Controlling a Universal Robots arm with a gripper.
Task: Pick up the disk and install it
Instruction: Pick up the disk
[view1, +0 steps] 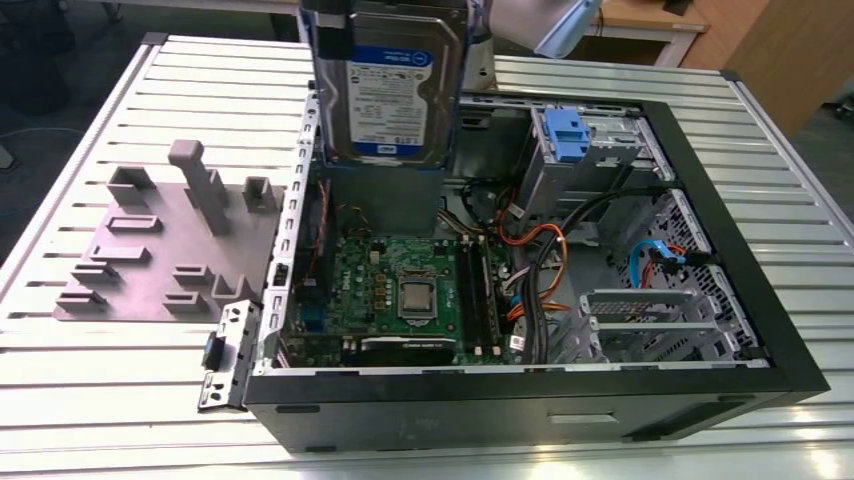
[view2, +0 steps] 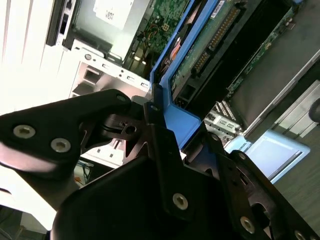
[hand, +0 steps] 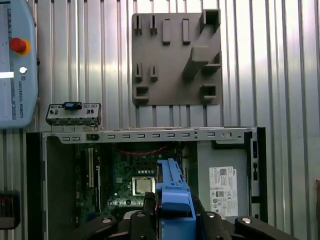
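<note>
The pick-up half looks done. The disk (view1: 387, 85) hangs upright in the air above the rear part of the open computer case (view1: 534, 395), label facing the exterior view, touching neither the case nor the bench (view1: 107, 400). In both wrist views the pincer (hand: 173, 202) is closed on the disk's blue side rail, a black finger pressed on each side of it. In the second wrist view, one contact is partly masked by the pincer's own linkage, so the grip looks firm but I cannot vouch for it. The install half is all left to do: the disk sits in no bay, and the metal cage with the blue latch (view1: 567, 130) inside the case, across from the disk, holds nothing I can make out. The disk's upper edge is cut off at the top of the exterior view. Cables inside the case cover much of the floor beside the motherboard (view1: 400, 290). Which slot is meant for the drive cannot be told. The grey fixture plate (view1: 147, 260) lies on the bench just outside the case.
</note>
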